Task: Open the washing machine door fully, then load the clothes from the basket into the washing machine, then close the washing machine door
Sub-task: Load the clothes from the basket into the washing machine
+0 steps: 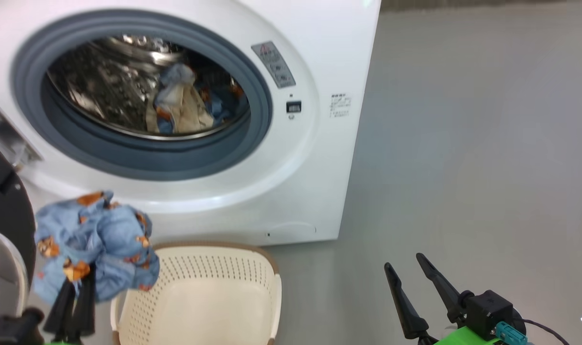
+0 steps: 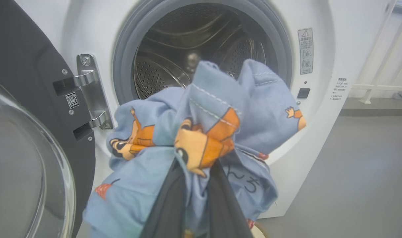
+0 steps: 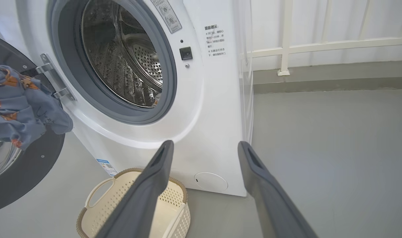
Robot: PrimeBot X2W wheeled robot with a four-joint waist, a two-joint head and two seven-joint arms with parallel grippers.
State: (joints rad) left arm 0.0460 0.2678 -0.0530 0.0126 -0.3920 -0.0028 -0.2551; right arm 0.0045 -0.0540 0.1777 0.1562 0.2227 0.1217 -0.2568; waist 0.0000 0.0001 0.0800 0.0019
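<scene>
The washing machine (image 1: 319, 158) stands with its door (image 1: 5, 215) swung open to the left. Some clothes (image 1: 183, 103), blue and cream, lie inside the steel drum (image 2: 174, 43). My left gripper (image 1: 76, 282) is shut on a light-blue bear-print garment (image 1: 97, 239), held in the air below the drum opening and above the basket's left side. In the left wrist view the garment (image 2: 204, 129) bunches over the fingers (image 2: 167, 208) in front of the opening. The cream basket (image 1: 214, 273) sits on the floor before the machine, its inside bare. My right gripper (image 1: 404, 261) is open, low at the right, holding nothing.
Grey floor (image 1: 463, 167) spreads to the right of the machine. The door's glass bowl (image 2: 25, 172) and its metal hinge (image 2: 91, 92) are close on the left. A white railing (image 3: 287, 46) runs behind the machine. From the right wrist, the basket (image 3: 182, 215) lies at the lower left, partly behind the left finger.
</scene>
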